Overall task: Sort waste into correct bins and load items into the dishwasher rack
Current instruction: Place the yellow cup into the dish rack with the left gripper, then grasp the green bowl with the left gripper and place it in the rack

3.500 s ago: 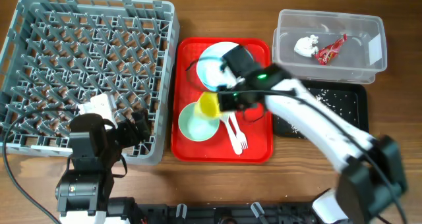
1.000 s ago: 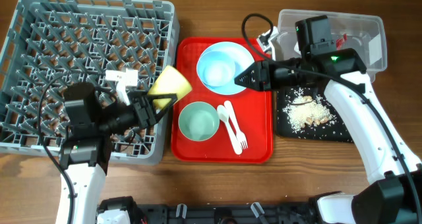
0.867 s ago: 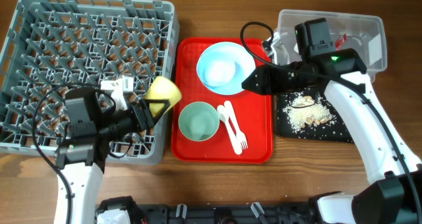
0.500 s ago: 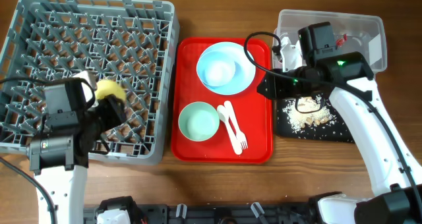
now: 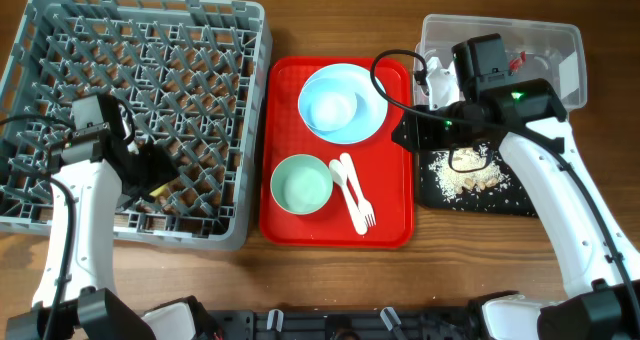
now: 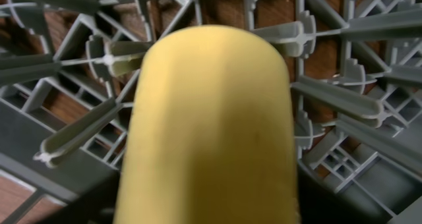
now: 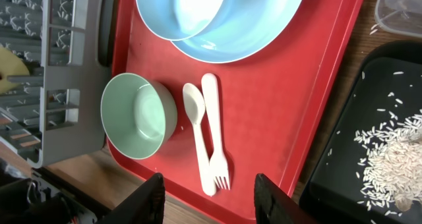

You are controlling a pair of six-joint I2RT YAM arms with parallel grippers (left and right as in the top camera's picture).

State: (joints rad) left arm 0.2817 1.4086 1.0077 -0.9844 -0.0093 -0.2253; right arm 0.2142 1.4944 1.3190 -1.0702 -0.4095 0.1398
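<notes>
My left gripper point(image 5: 150, 177) is down among the pegs of the grey dishwasher rack point(image 5: 130, 40), opening around the yellow cup point(image 6: 208, 132), which fills the left wrist view. My right gripper point(image 5: 402, 132) is open and empty above the red tray's right edge. In the right wrist view I see the white spoon point(image 7: 194, 112) and fork point(image 7: 214, 138). The green bowl point(image 5: 301, 183) and the blue bowl point(image 5: 333, 105) on the blue plate point(image 5: 372, 120) sit on the red tray.
The clear tub point(image 5: 545, 90) at the back right holds the red wrapper point(image 5: 516, 56); my right arm hides the tissue. The black tray point(image 5: 515, 195) holds food scraps point(image 5: 462, 170). The red tray point(image 5: 390, 230) lies between the rack and the bins.
My left gripper carried the yellow cup from the rack's right edge leftward and lowered it among the pegs. My right gripper drew back rightward from the blue plate.
</notes>
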